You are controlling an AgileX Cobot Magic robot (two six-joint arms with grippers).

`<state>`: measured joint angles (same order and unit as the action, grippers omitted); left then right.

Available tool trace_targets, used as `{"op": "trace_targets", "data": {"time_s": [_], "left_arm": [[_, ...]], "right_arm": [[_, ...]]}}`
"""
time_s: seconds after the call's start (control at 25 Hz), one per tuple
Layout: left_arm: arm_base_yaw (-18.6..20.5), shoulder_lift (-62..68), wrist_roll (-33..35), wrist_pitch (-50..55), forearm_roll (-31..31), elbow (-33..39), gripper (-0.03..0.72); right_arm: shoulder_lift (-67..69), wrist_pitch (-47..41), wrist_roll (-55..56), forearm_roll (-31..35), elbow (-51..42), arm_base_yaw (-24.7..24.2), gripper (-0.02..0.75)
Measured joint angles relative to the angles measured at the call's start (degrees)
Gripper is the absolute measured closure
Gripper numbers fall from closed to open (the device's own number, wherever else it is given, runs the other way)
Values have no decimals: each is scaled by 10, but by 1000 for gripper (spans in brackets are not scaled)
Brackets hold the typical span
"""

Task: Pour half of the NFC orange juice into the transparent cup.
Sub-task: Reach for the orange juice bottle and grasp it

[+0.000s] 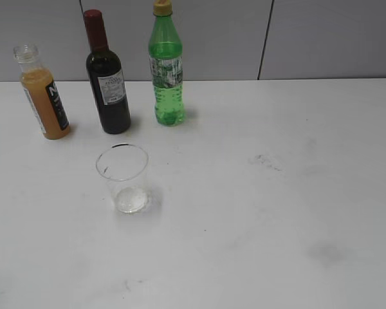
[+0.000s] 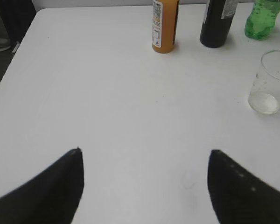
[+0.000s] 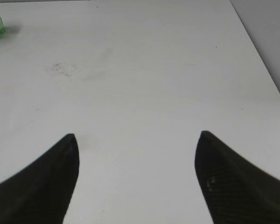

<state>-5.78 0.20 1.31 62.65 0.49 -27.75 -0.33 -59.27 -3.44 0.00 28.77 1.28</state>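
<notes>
The NFC orange juice (image 1: 45,96) is a small capless bottle with a black label, upright at the back left of the white table; its lower part (image 2: 165,28) shows at the top of the left wrist view. The transparent cup (image 1: 123,177) stands upright in front of the bottles and looks empty; it appears again at the right edge (image 2: 270,83). My left gripper (image 2: 144,151) is open over bare table, well short of the juice. My right gripper (image 3: 137,135) is open over bare table too. Neither gripper shows in the exterior view.
A dark wine bottle (image 1: 106,80) with a red cap and a green soda bottle (image 1: 166,67) with a yellow cap stand right of the juice. The table's (image 1: 276,212) left edge (image 2: 14,60) and right edge (image 3: 263,60) are visible. A grey wall runs behind.
</notes>
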Motion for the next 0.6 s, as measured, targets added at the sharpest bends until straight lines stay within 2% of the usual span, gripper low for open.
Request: {"op": "trace_targets", "data": {"time_s": [0.16, 0.6], "left_arm": [[0, 23, 0, -19, 0, -5, 50], [0, 133, 1, -208, 16, -7, 54]], "right_arm": [[0, 0, 0, 0, 0, 0, 146], [0, 0, 0, 0, 0, 0, 146]]}}
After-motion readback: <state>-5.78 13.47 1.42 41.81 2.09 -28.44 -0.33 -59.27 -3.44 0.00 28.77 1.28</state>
